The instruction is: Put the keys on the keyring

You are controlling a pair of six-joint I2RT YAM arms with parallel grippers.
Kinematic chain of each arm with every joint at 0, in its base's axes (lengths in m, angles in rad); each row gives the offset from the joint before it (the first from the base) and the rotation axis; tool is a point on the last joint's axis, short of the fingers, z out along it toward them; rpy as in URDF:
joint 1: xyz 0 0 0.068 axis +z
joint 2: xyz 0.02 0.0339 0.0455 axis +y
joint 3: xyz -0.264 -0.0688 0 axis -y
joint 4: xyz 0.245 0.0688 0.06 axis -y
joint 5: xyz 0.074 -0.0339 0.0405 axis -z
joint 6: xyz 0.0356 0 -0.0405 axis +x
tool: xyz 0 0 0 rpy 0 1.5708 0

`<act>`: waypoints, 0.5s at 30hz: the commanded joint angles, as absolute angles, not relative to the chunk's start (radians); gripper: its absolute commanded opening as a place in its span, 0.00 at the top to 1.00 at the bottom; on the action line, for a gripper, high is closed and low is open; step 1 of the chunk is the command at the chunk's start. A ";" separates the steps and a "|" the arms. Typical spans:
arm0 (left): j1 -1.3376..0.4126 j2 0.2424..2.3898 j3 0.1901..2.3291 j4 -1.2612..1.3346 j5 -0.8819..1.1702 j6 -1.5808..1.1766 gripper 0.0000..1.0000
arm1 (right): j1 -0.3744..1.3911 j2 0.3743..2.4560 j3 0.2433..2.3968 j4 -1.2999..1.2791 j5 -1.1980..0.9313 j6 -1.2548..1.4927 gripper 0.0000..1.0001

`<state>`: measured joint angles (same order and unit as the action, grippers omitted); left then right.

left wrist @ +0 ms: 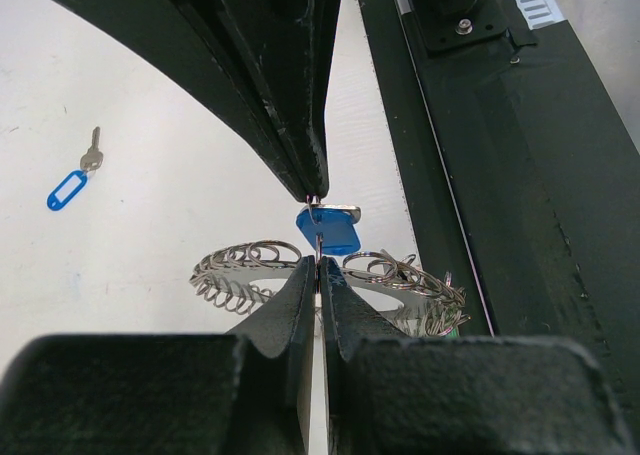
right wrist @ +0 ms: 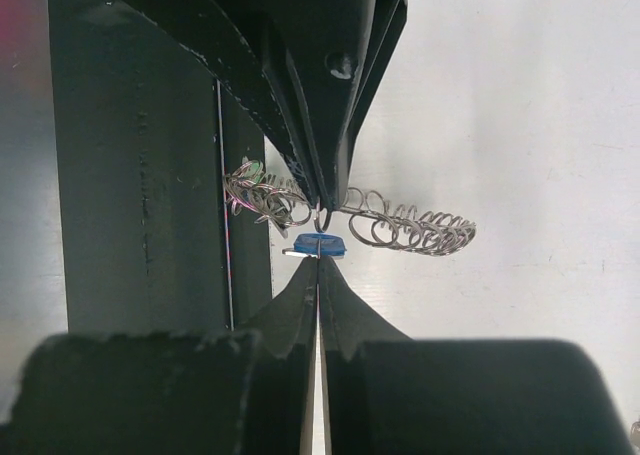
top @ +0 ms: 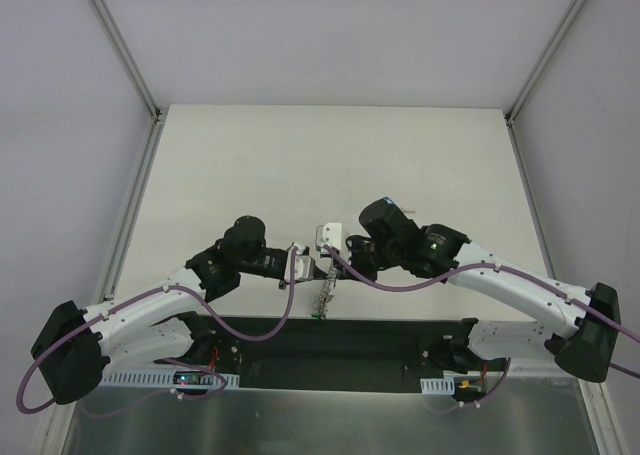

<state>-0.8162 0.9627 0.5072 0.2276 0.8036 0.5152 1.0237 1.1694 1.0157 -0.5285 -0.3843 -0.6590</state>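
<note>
Top external: the keyring (top: 322,300) hangs between both arms over the surface (top: 300,165). Left wrist: left hand (left wrist: 317,267) pinches the ring's wire (a spare key (left wrist: 90,158) lies well apart). Right wrist: right hand (right wrist: 318,263) clamps the blue key (right wrist: 318,243); thread slowly, ring held steady.

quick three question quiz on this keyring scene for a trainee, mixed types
1. True or false: the left hand and right hand are both shut.
2. The key head between the hands is: A green, B blue, C red.
3. In the left wrist view, what lies loose on the table away from the keyring?
Key: 1 true; 2 B; 3 a single key with a blue tag.
</note>
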 commanded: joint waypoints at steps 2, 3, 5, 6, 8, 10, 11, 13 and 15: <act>-0.810 0.957 0.531 0.307 0.853 0.514 1.00 | 1.035 1.173 1.046 -0.508 -0.357 -0.676 0.98; -0.810 0.959 0.531 0.307 0.853 0.514 1.00 | 1.038 1.173 1.046 -0.508 -0.356 -0.678 0.99; -0.810 0.959 0.531 0.308 0.853 0.511 1.00 | 1.042 1.177 1.046 -0.508 -0.350 -0.676 0.99; -0.810 0.960 0.531 0.310 0.851 0.509 1.00 | 1.043 1.177 1.046 -0.505 -0.348 -0.680 0.99; -0.810 0.957 0.531 0.314 0.851 0.508 1.00 | 1.045 1.177 1.046 -0.506 -0.342 -0.678 0.99; -0.810 0.959 0.531 0.316 0.851 0.503 1.00 | 1.046 1.177 1.045 -0.505 -0.339 -0.678 0.99; -0.810 0.959 0.531 0.316 0.853 0.503 1.00 | 1.046 1.178 1.045 -0.505 -0.339 -0.680 0.99; -0.808 0.957 0.531 0.318 0.850 0.500 1.00 | 1.049 1.181 1.046 -0.505 -0.337 -0.678 0.99; -0.810 0.954 0.529 0.322 0.848 0.499 1.00 | 1.052 1.183 1.046 -0.505 -0.337 -0.678 0.99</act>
<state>-0.8162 0.9627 0.5072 0.2325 0.8040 0.5068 1.0416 1.1748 1.0157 -0.5282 -0.3454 -0.6662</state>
